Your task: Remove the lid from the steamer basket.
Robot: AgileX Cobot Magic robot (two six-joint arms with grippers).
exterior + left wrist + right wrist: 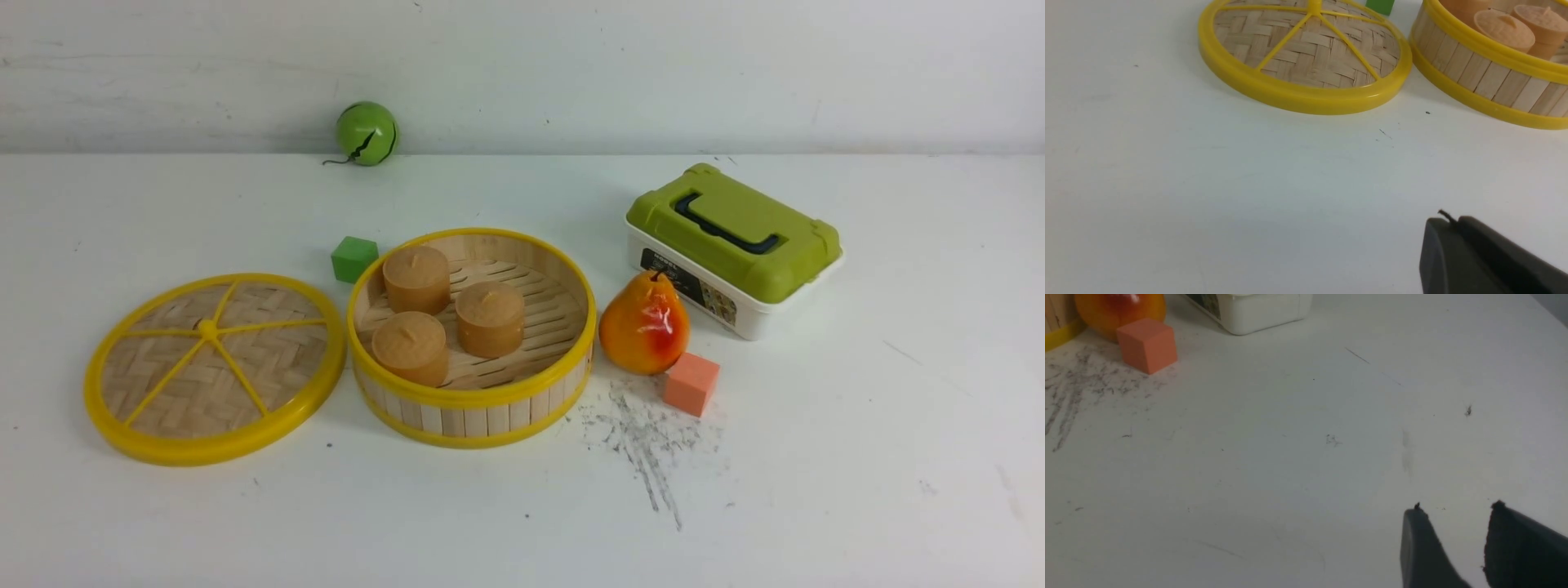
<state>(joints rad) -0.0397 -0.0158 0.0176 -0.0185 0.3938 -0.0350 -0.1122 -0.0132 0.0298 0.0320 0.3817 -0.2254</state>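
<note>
The lid (212, 367), a woven bamboo disc with a yellow rim and spokes, lies flat on the table to the left of the steamer basket (473, 416), its edge right against the basket's wall. The basket stands uncovered, with three brown buns (416, 278) inside. In the left wrist view the lid (1306, 61) and the basket (1486, 77) lie well ahead of my left gripper (1453, 220), which is shut on nothing above bare table. My right gripper (1457, 508) is open and empty over the table. Neither arm appears in the front view.
A pear (644, 323) and an orange cube (691, 384) sit just right of the basket, with a white box with a green lid (735, 245) behind them. A green cube (354, 259) is behind the basket. A green ball (366, 132) rests at the far wall.
</note>
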